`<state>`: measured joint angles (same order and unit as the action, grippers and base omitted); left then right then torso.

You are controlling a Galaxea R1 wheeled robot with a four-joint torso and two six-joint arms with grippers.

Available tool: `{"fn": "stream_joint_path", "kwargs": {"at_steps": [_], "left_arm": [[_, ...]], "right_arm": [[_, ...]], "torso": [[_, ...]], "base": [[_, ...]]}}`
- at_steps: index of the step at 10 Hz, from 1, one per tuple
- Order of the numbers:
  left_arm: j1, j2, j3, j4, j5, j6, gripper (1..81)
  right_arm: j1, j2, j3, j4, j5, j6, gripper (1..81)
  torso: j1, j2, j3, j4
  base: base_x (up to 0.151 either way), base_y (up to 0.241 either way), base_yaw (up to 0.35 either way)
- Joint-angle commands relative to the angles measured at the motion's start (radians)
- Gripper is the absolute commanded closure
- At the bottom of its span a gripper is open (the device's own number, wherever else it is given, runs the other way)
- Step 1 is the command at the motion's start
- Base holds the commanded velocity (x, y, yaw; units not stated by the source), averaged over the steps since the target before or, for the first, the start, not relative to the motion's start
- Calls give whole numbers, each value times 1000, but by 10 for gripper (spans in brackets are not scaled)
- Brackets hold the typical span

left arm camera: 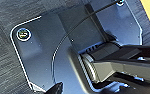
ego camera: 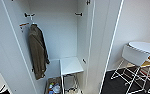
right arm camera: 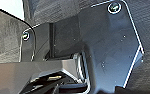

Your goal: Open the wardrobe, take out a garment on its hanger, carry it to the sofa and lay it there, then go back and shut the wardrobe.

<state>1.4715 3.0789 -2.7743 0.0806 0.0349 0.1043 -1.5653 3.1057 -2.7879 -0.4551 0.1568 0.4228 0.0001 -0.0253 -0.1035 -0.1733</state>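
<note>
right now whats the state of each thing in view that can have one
wardrobe: both doors open
olive-brown jacket: hanging inside at the left, on a hook
white stool: upright inside the wardrobe
basket: on the wardrobe floor, holding small items
white chair: upright beside the round table

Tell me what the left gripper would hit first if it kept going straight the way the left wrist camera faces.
Most likely the robot's own dark plate, which lies in front of the carpeted floor in that view. The fingers are hard to make out, and depth is unclear.
</note>
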Motion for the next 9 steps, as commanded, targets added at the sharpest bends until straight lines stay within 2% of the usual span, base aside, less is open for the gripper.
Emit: {"fn": "stream_joint_path", "kwargs": {"at_steps": [1,9], "left_arm": [[-46,6,2,-7,60,8,10],[-46,3,4,-2,62,8,10]], "right_arm": [[35,7,2,6,-42,-2,10],[41,7,7,1,-42,-4,10]], "torso": [[0,0,0,0],[0,0,0,0]], "base": [[72,0,0],[75,0,0]]}}
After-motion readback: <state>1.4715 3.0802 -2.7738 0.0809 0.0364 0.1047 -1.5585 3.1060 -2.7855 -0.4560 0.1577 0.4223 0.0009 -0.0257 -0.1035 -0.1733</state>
